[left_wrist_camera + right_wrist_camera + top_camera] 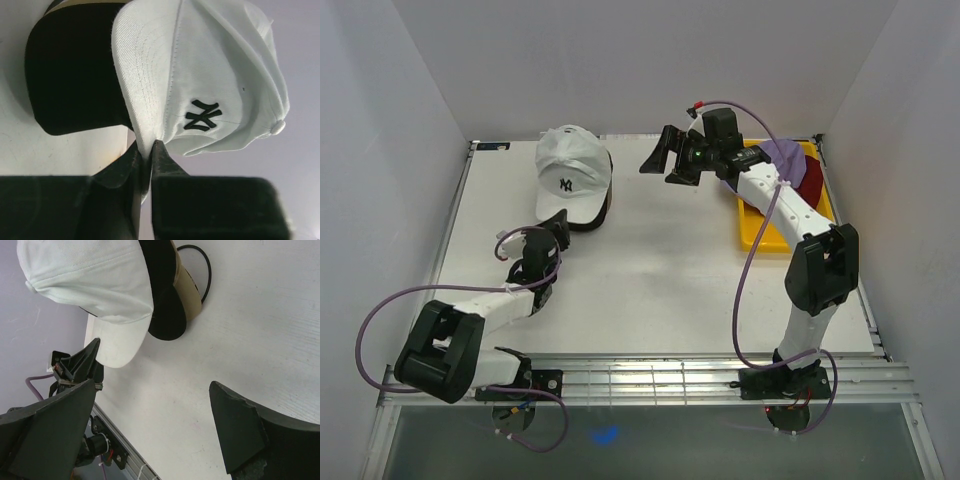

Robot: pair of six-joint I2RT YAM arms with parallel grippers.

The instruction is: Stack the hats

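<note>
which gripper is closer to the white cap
Left. The left gripper is shut on the brim of the white cap; the right gripper hangs open off to its right, not touching it.

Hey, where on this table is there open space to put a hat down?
The wide middle of the table, between the white cap on its stack and the yellow tray, is bare. Crowded: far left, where the left hand pinches the white cap's brim, and far centre under the open right hand.
</note>
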